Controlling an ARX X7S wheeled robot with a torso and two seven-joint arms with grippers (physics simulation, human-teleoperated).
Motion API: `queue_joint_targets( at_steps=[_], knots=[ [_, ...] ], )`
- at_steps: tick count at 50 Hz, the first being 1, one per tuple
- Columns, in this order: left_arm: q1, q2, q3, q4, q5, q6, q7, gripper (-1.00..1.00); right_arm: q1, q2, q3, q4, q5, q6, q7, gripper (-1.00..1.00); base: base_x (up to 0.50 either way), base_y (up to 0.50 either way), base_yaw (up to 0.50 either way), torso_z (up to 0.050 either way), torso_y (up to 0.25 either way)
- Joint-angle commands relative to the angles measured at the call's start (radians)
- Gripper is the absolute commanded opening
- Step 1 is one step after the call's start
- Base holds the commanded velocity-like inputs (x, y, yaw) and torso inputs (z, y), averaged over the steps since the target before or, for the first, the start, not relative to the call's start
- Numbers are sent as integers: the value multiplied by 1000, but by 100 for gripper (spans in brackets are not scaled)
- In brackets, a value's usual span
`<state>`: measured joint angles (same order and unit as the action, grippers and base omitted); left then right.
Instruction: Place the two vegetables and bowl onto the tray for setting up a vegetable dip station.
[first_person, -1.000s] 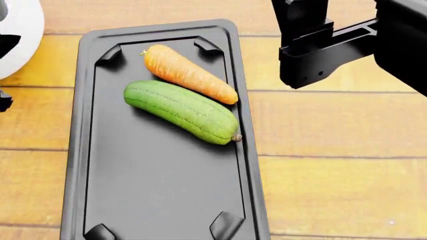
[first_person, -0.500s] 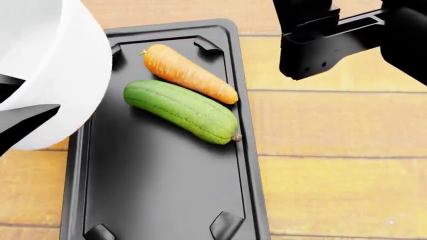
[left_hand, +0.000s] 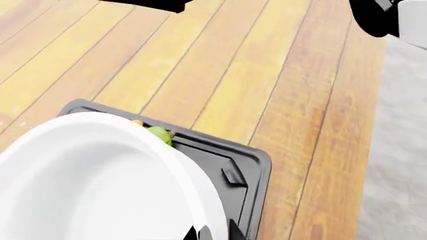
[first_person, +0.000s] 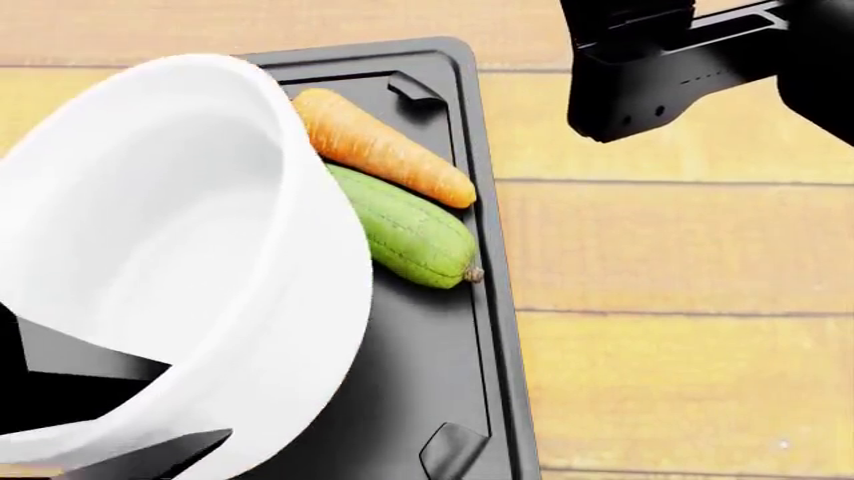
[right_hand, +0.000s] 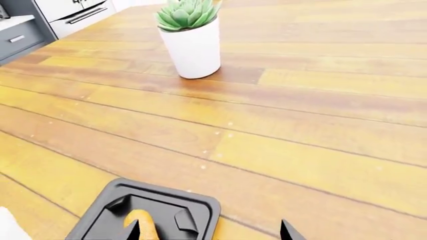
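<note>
My left gripper (left_hand: 212, 235) is shut on the rim of the wide white bowl (first_person: 174, 270) and holds it tilted above the left side of the black tray (first_person: 487, 300). The bowl (left_hand: 87, 180) fills much of the left wrist view. The orange carrot (first_person: 380, 148) and the green cucumber (first_person: 416, 238) lie side by side on the tray's far half. The bowl hides the cucumber's left end. My right gripper (right_hand: 210, 232) is open and empty, high above the tray's far end (right_hand: 153, 210), with the carrot's tip (right_hand: 140, 223) below it.
The wooden tabletop (first_person: 667, 350) extends right of the tray. A succulent in a white pot (right_hand: 190, 37) stands farther back. Grey cabinets (right_hand: 40, 20) lie beyond the table. My right arm (first_person: 667, 70) hangs over the upper right.
The left gripper has carried the bowl rightward from the left edge to over the tray, now covering part of the cucumber. The right arm has drifted slightly up and right.
</note>
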<state>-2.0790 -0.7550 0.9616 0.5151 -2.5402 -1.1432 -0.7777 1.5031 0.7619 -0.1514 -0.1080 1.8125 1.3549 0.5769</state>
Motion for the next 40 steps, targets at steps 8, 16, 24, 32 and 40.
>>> queue_joint_targets(
  at_steps=[8,16,24,32,40],
  knots=[
    [34,76,40,104,-24,103,-57,-100,-58,20,7,-26,-2,-24,-12,100,0,0,0,0,1],
    [19,117,57,66,-7,75,-50,-100,-102,39,25,-47,2,-41,-21,100,0,0,0,0,1],
    [13,144,75,30,19,44,-45,-100,-145,61,45,-65,9,-54,-28,100,0,0,0,2,0],
    [0,168,87,-28,59,-16,-22,-100,-148,75,47,-64,15,-59,-28,100,0,0,0,0,1],
    [21,169,105,-39,77,-35,-15,-100,-173,86,54,-73,21,-68,-32,100,0,0,0,0,1]
  ],
)
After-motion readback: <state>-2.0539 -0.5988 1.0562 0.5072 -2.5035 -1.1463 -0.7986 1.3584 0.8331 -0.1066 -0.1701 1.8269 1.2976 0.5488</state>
